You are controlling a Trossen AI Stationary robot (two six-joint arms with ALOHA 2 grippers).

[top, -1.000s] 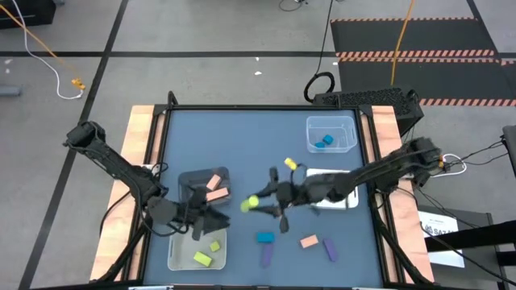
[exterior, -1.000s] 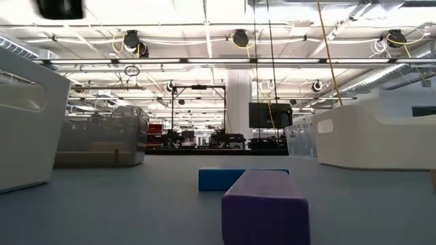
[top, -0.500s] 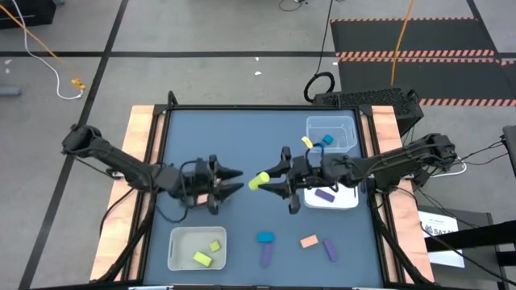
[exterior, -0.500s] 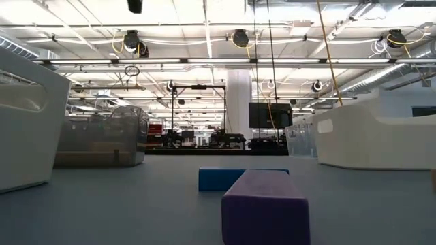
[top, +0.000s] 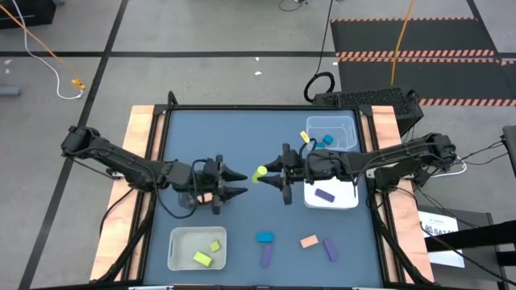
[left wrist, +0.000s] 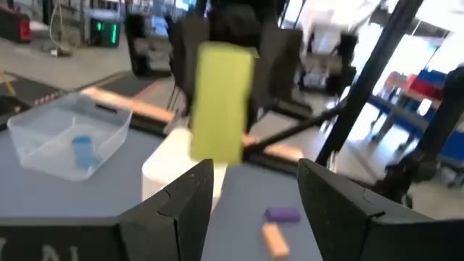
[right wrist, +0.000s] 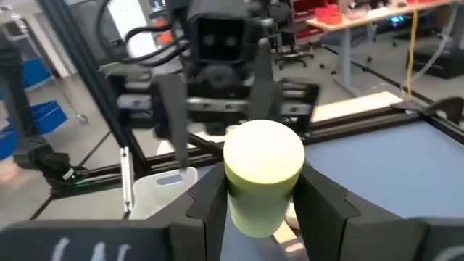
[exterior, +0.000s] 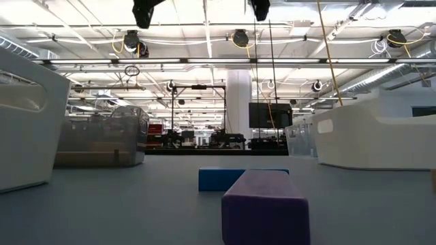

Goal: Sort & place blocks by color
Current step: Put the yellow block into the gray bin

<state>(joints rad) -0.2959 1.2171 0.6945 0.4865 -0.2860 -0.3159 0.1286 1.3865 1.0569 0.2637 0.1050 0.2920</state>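
The left gripper (top: 236,183) is above the middle of the table (top: 242,133), with its fingers spread apart and nothing between them. It points toward the right gripper (top: 268,174), which faces it from close by. Below the left gripper, near the front edge of the table, stands a white bin (top: 196,247) with two yellow-green blocks (top: 203,258) inside.

The right gripper is closed on a yellow-green cylinder (top: 260,173), and the cylinder sticks out of the fingertips toward the left gripper. In the right wrist view the cylinder (right wrist: 262,175) sits between the two dark fingers (right wrist: 204,204).

In front of the right gripper, on the bare table, lie a blue block (top: 265,238), a purple bar (top: 266,255), a salmon-tan block (top: 309,241) and another purple bar (top: 330,249). Under the right arm, a white tray (top: 342,200) holds one purple block (top: 324,194). Farther back, beside the right arm, a clear bin (top: 332,135) holds a blue block (top: 325,141).
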